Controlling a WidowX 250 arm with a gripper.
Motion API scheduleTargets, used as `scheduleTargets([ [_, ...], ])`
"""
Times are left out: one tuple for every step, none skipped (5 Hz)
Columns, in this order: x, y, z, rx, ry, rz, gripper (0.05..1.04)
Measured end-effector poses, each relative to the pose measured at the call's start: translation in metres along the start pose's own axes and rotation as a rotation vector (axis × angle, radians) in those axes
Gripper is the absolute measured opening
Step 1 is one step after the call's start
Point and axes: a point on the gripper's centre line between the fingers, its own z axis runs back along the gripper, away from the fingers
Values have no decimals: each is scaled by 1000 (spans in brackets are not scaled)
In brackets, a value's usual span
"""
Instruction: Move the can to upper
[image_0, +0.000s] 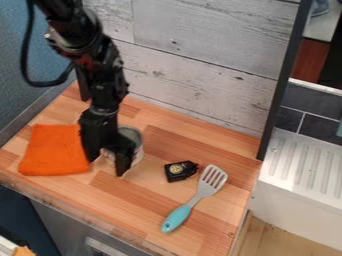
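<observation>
While the wooden counter (120, 197) forms the ground, the black arm hangs over its left part, its gripper (107, 167) open, the fingers apart. An orange cloth (53, 150) lies flat beside the gripper, bordering it on the picture's left. The can (138, 150) stands on the counter, partly hidden behind the gripper. Nearer the right edge lie a turquoise-handled spatula (192, 202) and, between it and the can, a small black object (179, 171).

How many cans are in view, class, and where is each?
1: a can, partly behind the gripper, between the orange cloth and small black object. The arm may hide others.
</observation>
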Motion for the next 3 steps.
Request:
scheduleTargets([
  [-24,0,8,-13,29,-26,999],
  [-47,-7,8,-24,40,-43,999],
  [-64,-12,13,-28,70,-40,999],
])
